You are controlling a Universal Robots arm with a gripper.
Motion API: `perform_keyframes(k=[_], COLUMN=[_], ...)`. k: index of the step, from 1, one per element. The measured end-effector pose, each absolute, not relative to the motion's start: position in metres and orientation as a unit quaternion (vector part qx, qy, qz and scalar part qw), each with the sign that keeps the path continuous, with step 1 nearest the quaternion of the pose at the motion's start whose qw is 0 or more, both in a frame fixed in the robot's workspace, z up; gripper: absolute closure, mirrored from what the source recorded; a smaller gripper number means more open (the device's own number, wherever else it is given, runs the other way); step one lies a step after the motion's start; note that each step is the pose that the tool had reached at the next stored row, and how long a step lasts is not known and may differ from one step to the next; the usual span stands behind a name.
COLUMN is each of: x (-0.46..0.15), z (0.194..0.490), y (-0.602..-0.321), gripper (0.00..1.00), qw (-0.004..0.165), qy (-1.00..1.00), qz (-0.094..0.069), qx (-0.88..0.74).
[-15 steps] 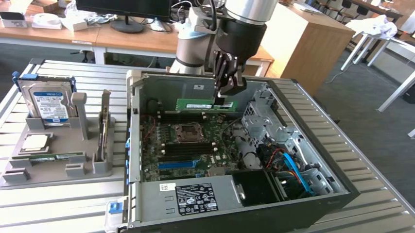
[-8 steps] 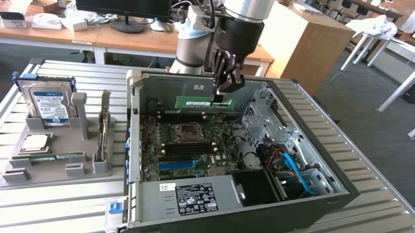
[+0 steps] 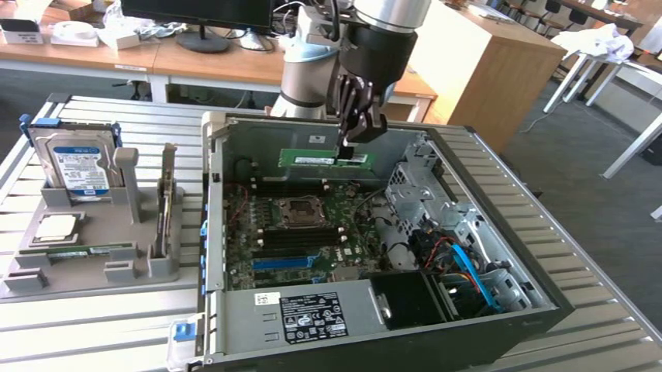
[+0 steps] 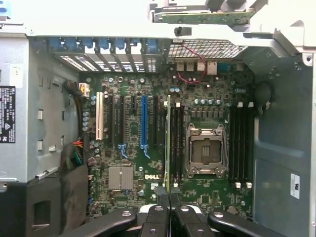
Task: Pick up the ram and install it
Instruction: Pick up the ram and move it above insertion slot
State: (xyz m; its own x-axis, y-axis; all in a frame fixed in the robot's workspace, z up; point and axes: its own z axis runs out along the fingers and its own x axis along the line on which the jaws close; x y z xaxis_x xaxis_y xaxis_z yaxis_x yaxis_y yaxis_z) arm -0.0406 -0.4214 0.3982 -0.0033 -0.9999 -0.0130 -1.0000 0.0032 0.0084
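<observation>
Exterior view: your fingers [image 3: 360,128] pinch ram [image 3: 322,159], held level over open computer case [image 3: 538,294]. Pickup done.
Wrist view: fingers [image 4: 160,197] clamp ram [image 4: 168,143], edge-on above memory slots [image 4: 178,138] beside processor socket [image 4: 206,150]; seating apparently left to you.

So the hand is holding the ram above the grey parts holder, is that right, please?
Not quite: the hand holds the ram above the open computer case, not the grey parts holder, as the exterior view shows.
</observation>
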Motion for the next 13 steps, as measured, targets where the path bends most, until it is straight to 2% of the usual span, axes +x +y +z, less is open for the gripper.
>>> perform_keyframes(k=[13], x=[-0.0406], z=[0.3982], y=[-0.4109], gripper=[0.88], qw=[0.002], qy=[0.708], qz=[0.008], qx=[-0.706])
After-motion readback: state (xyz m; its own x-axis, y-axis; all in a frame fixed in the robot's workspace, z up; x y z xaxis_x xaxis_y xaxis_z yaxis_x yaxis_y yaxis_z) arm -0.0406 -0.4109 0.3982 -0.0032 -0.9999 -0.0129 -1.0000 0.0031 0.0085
